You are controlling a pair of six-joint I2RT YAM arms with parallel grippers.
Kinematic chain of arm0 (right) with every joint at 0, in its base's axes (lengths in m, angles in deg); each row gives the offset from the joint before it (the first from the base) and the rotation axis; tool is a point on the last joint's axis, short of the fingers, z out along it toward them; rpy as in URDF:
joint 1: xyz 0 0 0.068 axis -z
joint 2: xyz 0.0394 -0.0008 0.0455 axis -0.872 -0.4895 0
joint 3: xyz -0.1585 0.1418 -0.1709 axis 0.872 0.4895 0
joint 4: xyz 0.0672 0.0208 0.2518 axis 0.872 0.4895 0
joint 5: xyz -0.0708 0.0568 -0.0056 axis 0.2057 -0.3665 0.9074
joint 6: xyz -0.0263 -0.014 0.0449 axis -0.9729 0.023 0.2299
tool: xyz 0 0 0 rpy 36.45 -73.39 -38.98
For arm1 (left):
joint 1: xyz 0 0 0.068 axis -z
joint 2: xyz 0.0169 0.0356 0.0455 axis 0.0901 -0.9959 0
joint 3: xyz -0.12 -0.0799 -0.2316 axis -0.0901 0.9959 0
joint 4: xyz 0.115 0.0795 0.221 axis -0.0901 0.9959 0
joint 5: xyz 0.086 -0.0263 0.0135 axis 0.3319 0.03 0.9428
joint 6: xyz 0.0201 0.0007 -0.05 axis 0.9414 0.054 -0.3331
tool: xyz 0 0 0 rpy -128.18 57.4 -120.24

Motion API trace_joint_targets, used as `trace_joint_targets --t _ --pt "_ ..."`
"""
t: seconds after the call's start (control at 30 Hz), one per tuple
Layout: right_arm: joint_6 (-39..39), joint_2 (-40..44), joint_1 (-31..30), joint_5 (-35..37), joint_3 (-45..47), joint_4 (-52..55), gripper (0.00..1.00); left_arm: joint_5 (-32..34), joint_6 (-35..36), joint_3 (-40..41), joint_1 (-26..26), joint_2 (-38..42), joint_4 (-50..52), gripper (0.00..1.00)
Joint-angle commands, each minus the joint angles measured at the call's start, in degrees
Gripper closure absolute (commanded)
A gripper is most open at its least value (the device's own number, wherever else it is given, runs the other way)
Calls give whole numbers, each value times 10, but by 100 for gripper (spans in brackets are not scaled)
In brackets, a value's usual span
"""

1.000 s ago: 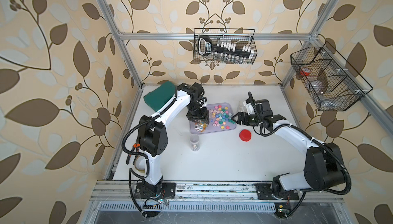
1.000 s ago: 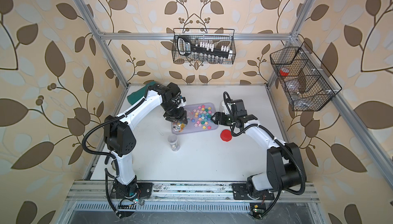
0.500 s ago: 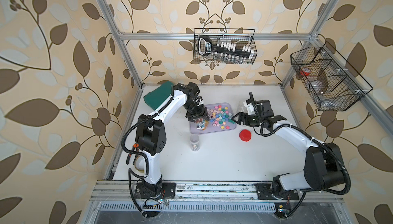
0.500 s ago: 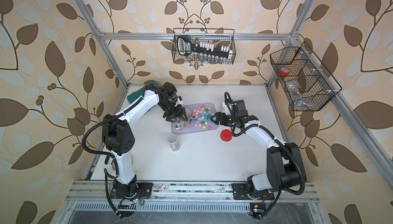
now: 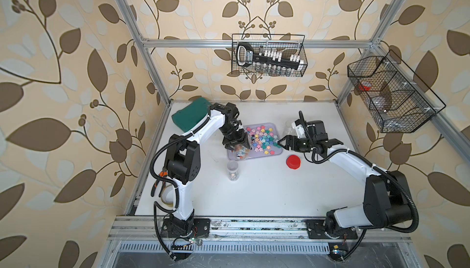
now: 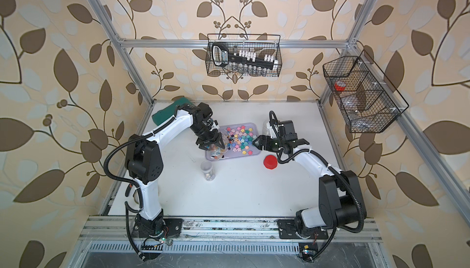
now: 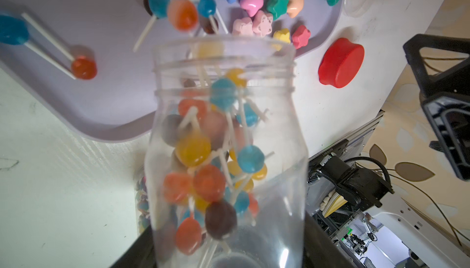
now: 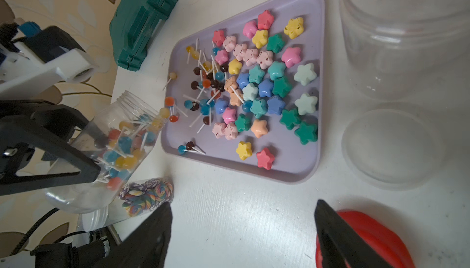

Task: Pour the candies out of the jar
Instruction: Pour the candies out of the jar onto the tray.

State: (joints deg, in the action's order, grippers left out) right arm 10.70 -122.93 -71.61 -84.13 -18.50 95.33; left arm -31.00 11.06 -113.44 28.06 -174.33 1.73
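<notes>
A white tabletop inside a metal frame with leaf-patterned wallpaper is seen from above, with two white-and-black robot arms. The left gripper [image 5: 237, 144] is clamped around a clear plastic jar [image 5: 240, 152], which is held tilted with its open mouth at the edge of a lavender tray [image 5: 254, 156]. Inside the jar [image 7: 226, 152], small ball lollipops [image 7: 193, 149] on white sticks are seen in orange, yellow, blue and brown, some of them blurred at the mouth. More of these lollipops [image 8: 203, 86] are scattered on the tray [image 8: 292, 162], beside a spread of pastel star-like flower candies [image 8: 264, 86] in pink, teal, blue, yellow and peach. The right gripper [image 5: 281, 143] is held low beside the tray's other end with its fingers [image 8: 157, 223] spread wide and nothing between them. A red lid [image 5: 293, 161] lies on the table just beside it. A smaller clear jar [image 5: 232, 171] stands upright near the tray, filled with striped swirl lollipops [image 8: 147, 195]. A large empty clear jar [image 8: 407, 37] and its clear lid [image 8: 386, 147] sit by the tray's far side. A dark green case [image 5: 190, 115] lies in the back corner. A wire basket [image 5: 268, 74] on the back wall holds a black tool [image 5: 245, 55] whose label is too small to be read.
</notes>
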Motion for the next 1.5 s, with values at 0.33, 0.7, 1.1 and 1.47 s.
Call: trace_joint_targets --t 0.33,0.7,1.1,1.47 --pt "-9 -9 5 -30 9 -15 16 -51 -7 -18 1 -14 18 62" --pt "-11 -16 11 -49 12 -22 16 -115 -69 -14 -2 -19 -48 63" --pt "-11 -21 17 -68 12 -29 16 -83 -95 -9 -2 -26 -29 62" --pt "-9 -21 23 -83 14 -34 16 -76 -140 -25 -7 -17 -23 63"
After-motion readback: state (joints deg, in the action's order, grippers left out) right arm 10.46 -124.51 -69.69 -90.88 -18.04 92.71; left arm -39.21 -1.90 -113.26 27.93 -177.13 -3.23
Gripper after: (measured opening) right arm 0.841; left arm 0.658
